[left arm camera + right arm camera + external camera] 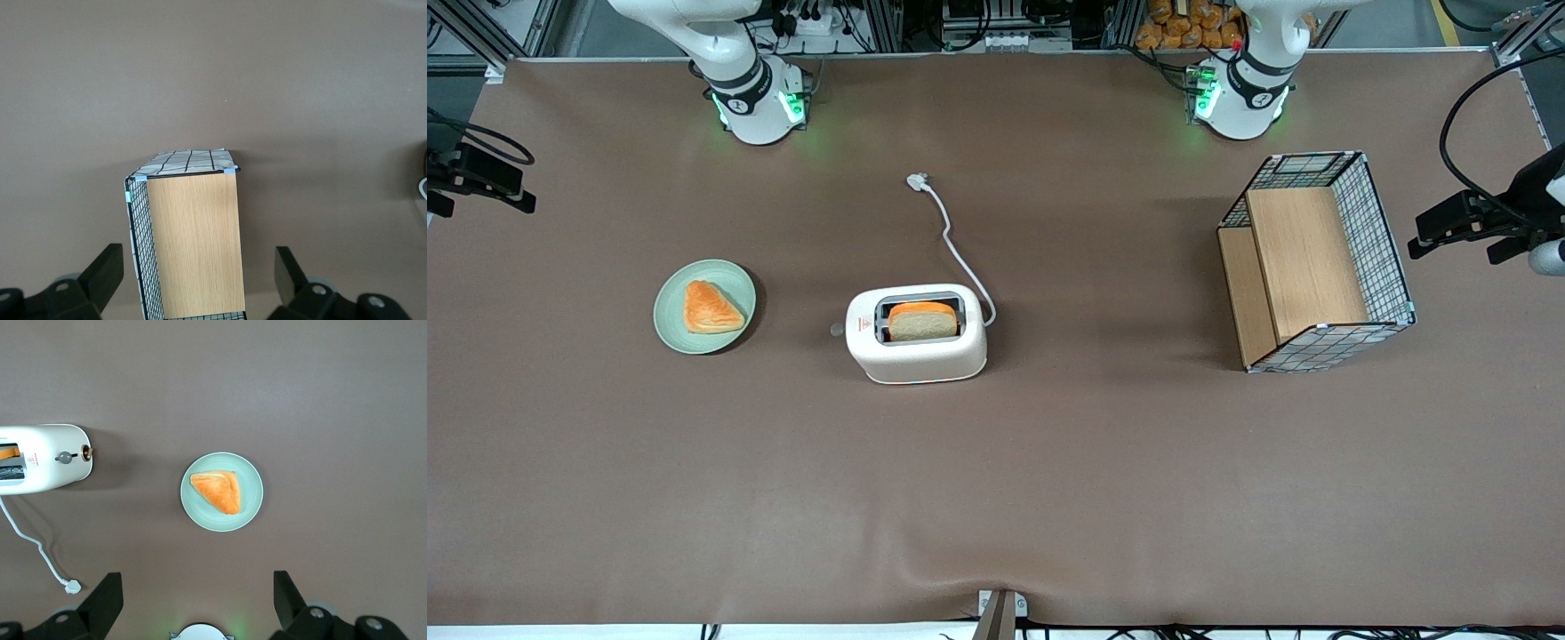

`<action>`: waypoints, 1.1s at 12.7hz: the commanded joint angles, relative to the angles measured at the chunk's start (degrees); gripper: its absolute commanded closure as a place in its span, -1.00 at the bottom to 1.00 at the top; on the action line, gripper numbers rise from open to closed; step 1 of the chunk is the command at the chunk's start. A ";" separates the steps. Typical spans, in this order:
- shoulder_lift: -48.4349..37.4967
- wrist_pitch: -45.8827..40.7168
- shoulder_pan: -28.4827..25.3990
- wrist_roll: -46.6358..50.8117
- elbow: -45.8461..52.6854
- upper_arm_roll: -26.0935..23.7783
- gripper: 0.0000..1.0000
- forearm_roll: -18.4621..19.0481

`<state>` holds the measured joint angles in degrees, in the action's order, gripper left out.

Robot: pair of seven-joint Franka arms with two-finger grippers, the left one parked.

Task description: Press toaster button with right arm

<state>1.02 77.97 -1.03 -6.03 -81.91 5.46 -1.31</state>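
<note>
**High above the table, your end effector hangs with fingers apart**

Over the brown table (1049, 489) you have the right arm (734, 80) raised, its end effector (198, 603) looking straight down from the wrist camera. Its two black fingers (100, 603) stand wide apart with nothing between them, well above everything on the table. In the front view you see the arm's base and lower links, and the end effector itself.

Your target, the toaster (918, 336), stands near the middle of the table, upright, slot facing up. A slice of bread (921, 322) sits in the slot, its orange crust showing. The red triangle sticker (862, 325) marks the end of the toaster that faces the working arm's end of the table. From that narrow end sticks the button (837, 330), a small grey tab; from the wrist you see it as a round stub (87, 453) on the toaster's end, with a grey knob (64, 457) just beside it on the body.

The white cord (960, 258) runs from the toaster away from the front camera and ends in a plug (918, 181) lying loose on the table.

Beside the toaster, toward the working arm's end, a pale green plate (671, 320) carries a triangular pastry (710, 308). The plate is apart from the toaster, and lies nearly under your end effector.

Toward the parked arm's end lies a wire basket (1378, 240) with wooden panels (1303, 262), tipped on its side.
</note>
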 commanded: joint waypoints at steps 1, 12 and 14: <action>-2.07 0.42 0.15 1.11 -1.50 -0.36 -1.00 0.61; -1.28 -0.81 -0.02 0.76 -1.68 -2.64 -1.00 -0.27; -0.58 -0.37 -0.46 1.02 -1.59 -3.35 -1.00 -0.36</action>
<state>0.45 77.42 -1.32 -5.96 -83.06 3.00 -1.38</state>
